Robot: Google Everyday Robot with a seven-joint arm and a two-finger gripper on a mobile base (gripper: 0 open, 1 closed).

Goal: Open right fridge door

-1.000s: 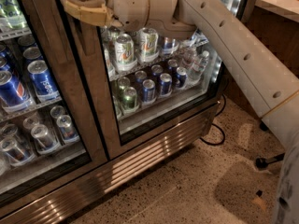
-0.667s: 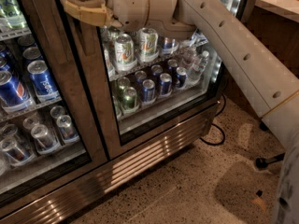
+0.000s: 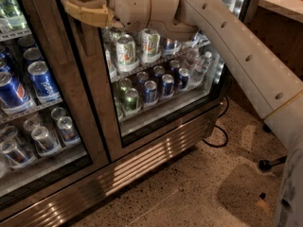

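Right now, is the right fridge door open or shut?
Shut: the right fridge door lies flush with the left door, no gap showing. The gripper sits at its upper left corner.

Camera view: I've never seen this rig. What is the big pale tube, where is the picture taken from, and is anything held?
The pale tube is the robot's single arm, reaching in from the right across a glass-fronted drinks fridge. At its tip, top left, is the tan end effector, against the steel frame of the right fridge door, beside the left door. Whether it has gripped anything cannot be seen. This is the only camera, looking down at the fridge; its mounting is not on record. Shelves of cans sit behind the glass, blue Pepsi cans on the left. The right door looks shut. Below is speckled floor.
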